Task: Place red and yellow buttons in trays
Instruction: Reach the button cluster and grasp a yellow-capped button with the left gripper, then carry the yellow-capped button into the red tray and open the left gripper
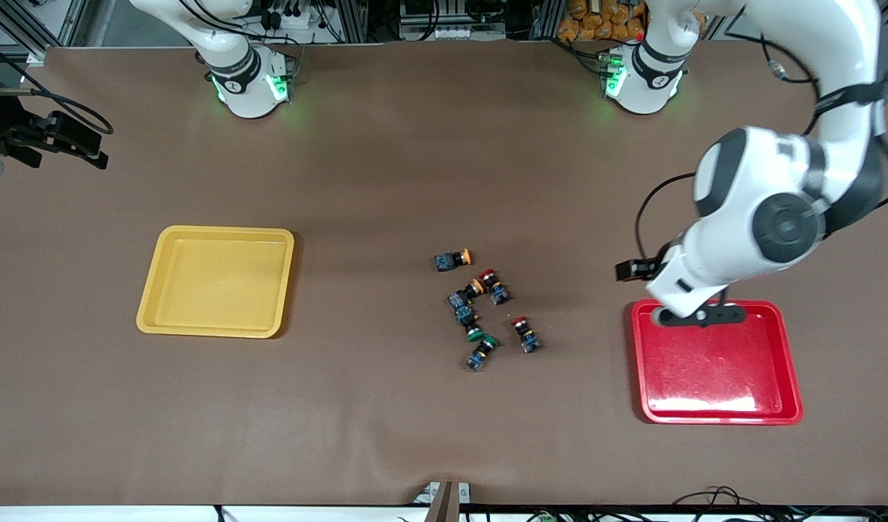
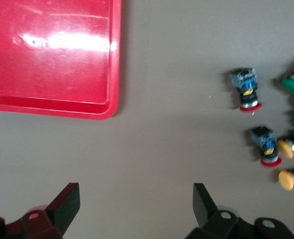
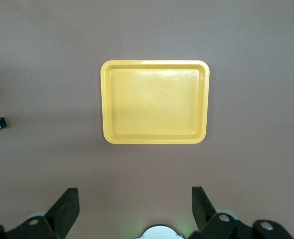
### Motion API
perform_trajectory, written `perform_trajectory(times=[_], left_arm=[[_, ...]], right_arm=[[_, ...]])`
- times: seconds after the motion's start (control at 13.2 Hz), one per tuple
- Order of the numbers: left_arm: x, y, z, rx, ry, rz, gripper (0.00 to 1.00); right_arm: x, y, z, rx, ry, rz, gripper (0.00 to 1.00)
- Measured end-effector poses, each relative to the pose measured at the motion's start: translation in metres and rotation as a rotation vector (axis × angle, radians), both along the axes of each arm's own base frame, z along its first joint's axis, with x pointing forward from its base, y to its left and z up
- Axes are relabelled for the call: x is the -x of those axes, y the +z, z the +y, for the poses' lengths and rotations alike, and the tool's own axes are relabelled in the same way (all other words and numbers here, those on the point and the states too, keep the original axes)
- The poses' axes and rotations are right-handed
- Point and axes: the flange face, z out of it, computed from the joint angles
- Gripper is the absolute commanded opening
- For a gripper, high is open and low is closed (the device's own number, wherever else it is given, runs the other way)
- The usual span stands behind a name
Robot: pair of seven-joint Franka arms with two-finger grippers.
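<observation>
Two red-capped buttons (image 1: 494,283) (image 1: 525,332) and two orange-yellow-capped buttons (image 1: 454,259) (image 1: 467,293) lie in a cluster mid-table, between the yellow tray (image 1: 154,290) and the glossy red tray (image 1: 715,362). Both trays are empty. My left gripper (image 1: 697,316) hangs open and empty by the red tray's rim. In the left wrist view it (image 2: 137,204) has bare table between its fingers, with the red tray (image 2: 52,74) and the red-capped buttons (image 2: 246,89) (image 2: 265,147) farther off. My right gripper (image 1: 81,145) waits high and open (image 3: 135,204), looking down on the yellow tray (image 3: 155,102).
Two like switches with green caps (image 1: 475,332) (image 1: 485,346) lie in the same cluster, on the side nearer the front camera. The arms' bases (image 1: 248,80) (image 1: 643,76) stand at the table's back edge. The brown tabletop (image 1: 386,181) surrounds the trays.
</observation>
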Motion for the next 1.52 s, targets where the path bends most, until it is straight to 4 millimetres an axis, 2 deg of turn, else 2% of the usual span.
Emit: perform_trajectory(times=[0.3,0.61,0.84,1.22,1.52], left_arm=[[-0.008,-0.053,-0.046,-0.009,0.133,-0.052,1.0],[-0.018,-0.112,-0.079,0.007,0.25,-0.121,1.0],[-0.025,-0.149,-0.101,0.036,0.315,-0.182,1.0],[-0.03,-0.191,-0.117,0.083,0.383,-0.256,1.0],[-0.022,-0.219,-0.139,0.102,0.387,-0.283,1.0]], right_arm=[[0.0,0.0,0.0,0.0,0.0,0.0,1.0],[0.0,0.0,0.001,-0.001,0.004,-0.001,1.0],[0.0,0.0,0.0,-0.001,0.001,-0.001,1.0],[-0.002,-0.002,-0.001,-0.001,0.0,0.002,1.0],[-0.003,-0.003,-0.001,-0.002,0.0,0.005,1.0]])
